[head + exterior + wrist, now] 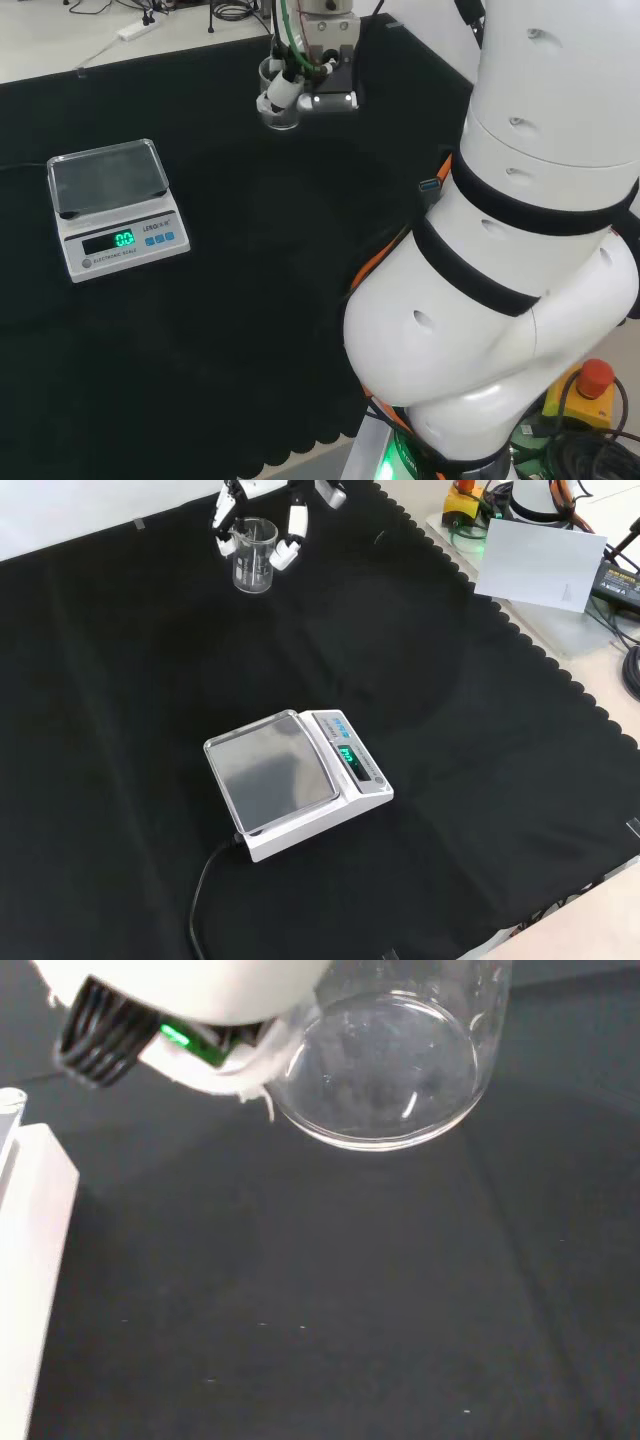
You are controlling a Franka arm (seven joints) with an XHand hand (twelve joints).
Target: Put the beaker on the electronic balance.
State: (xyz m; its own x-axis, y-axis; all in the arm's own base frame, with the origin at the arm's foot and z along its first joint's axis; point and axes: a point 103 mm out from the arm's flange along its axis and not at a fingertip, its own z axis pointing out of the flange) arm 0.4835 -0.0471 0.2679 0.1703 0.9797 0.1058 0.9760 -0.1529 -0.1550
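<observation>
Electronic balance (296, 783) sits nearest the front camera, pan bare; beaker (254, 555) stands upright well beyond it (far cloth edge), hand (290, 532) fingers curled around its sides.

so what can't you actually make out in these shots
- Hand, front view: the palm is cut off by the top edge, and fingers stand on both sides of the beaker, so contact cannot be judged.
- Beaker, head view: mostly hidden behind the hand and wrist.
- Beaker, wrist view: a blurred white part of the hand covers its near wall.
- Balance display, front view: digits too small to read.
</observation>
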